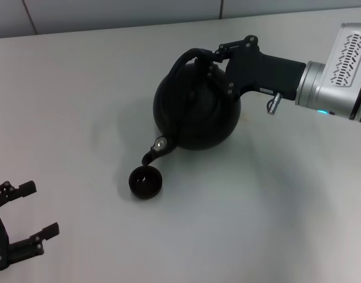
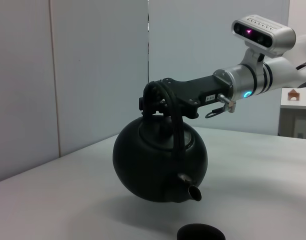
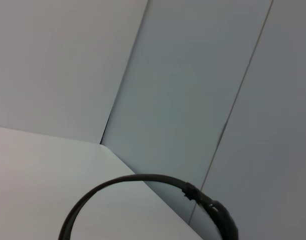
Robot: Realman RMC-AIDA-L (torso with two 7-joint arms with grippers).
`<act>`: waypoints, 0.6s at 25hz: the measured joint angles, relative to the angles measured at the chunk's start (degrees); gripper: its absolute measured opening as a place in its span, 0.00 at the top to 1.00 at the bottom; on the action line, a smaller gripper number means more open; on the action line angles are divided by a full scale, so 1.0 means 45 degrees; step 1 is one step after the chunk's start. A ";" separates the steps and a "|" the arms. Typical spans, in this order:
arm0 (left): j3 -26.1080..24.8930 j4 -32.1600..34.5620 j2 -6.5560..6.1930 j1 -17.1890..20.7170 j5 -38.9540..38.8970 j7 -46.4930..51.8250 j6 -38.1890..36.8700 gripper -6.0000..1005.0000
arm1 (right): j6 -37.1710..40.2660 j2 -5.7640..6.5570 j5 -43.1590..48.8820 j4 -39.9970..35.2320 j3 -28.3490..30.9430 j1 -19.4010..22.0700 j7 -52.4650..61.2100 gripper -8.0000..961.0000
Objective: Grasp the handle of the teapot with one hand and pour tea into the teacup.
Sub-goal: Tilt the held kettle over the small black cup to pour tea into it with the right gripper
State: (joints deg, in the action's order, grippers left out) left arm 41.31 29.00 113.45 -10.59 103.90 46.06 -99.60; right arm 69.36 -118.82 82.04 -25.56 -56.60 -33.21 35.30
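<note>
Black teapot [image 1: 195, 112] tilted in right gripper [image 1: 219, 56], no legible writing.

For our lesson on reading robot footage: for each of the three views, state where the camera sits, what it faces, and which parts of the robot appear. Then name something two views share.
Head view: high on the robot, looking down at the table; right gripper holds the handle, teapot tipped over the teacup; left gripper idle, near corner.
Left wrist view: low, side-on at the lifted teapot and right gripper; teacup below.
Right wrist view: faces the wall; only the handle shows.
Shared: head and left wrist both show teapot, teacup, right gripper.
</note>
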 joint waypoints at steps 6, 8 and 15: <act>-0.0040 0.0000 0.0000 -0.0018 0.0017 0.0118 0.0005 0.14 | -0.0016 0.0000 0.0302 -0.0336 -0.0004 0.0014 -0.0022 0.89; -0.0040 0.0001 0.0003 -0.0030 0.0016 0.0120 0.0006 0.14 | -0.0031 0.0000 0.0454 -0.0456 -0.0018 0.0016 -0.0025 0.89; -0.0040 0.0001 0.0017 -0.0048 0.0016 0.0121 0.0006 0.14 | -0.0049 -0.0024 0.0675 -0.0773 -0.0040 0.0016 -0.0166 0.90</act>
State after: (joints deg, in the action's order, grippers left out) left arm 41.13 29.00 113.53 -10.81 103.97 46.60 -99.57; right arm 69.14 -118.93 85.08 -29.04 -56.78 -33.14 34.56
